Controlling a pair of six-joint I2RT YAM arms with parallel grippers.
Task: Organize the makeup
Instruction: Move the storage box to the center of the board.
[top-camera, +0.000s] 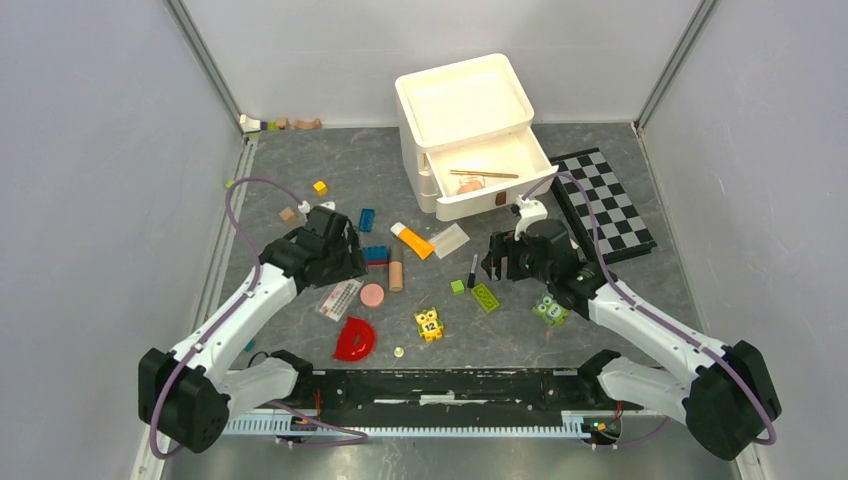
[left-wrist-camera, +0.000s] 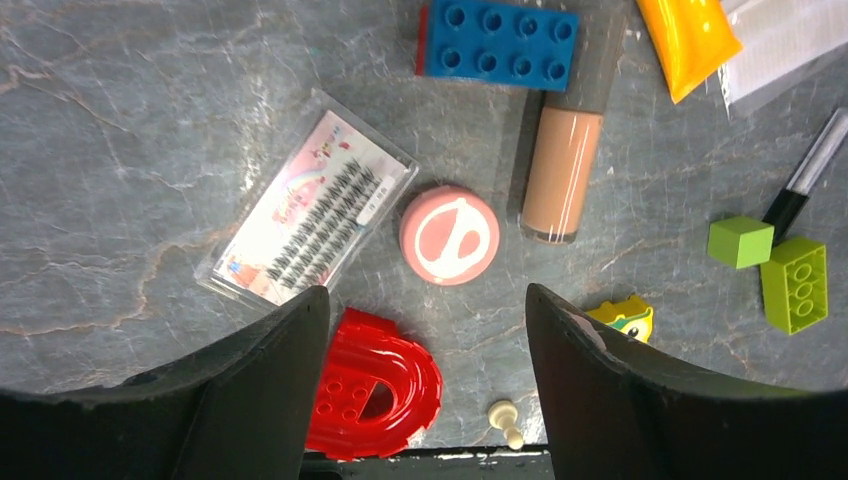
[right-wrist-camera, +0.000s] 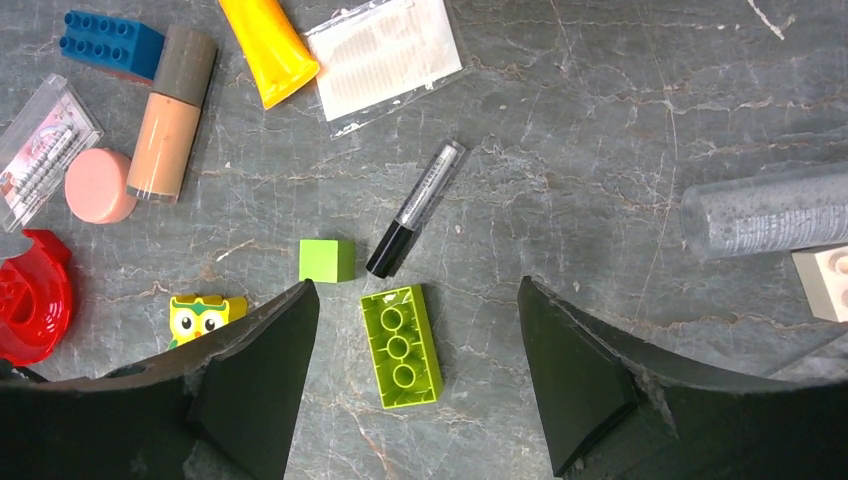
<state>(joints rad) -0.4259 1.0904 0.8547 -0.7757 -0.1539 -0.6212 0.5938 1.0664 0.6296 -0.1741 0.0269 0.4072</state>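
Left gripper (left-wrist-camera: 425, 300): fingers parted, nothing between them, hovering over the round pink disc (left-wrist-camera: 450, 235), which lies on the table at its twelve o'clock in the left wrist view. Right gripper (right-wrist-camera: 415, 290): also parted and empty, with the thin black pencil (right-wrist-camera: 415, 210) at twelve o'clock and a green brick (right-wrist-camera: 402, 345) at six, under the gap. The remaining makeup lies loose on the table: the lash packet (left-wrist-camera: 310, 212) at ten o'clock of the disc and nearly touching it, the beige stick (left-wrist-camera: 560, 170) just beside it at two, the orange tube (right-wrist-camera: 268, 48) and the clear packet (right-wrist-camera: 385, 55) farther up. The white drawer unit (top-camera: 470, 130) stands at twelve o'clock of the clutter in the top view, its drawer open.

Hazards, in my judgement:
- The disc is low and round, so a closing finger may ride over it or skid it into the packet.
- The red half-ring (left-wrist-camera: 375, 385), at seven o'clock of the disc, sits under the nearer finger and could be caught instead.
- The pencil would likely roll.
- The green cube (right-wrist-camera: 327, 260) beside the pencil's dark end, or the brick, could be pinched with it.
- With both arms working neighbouring items, they could collide.
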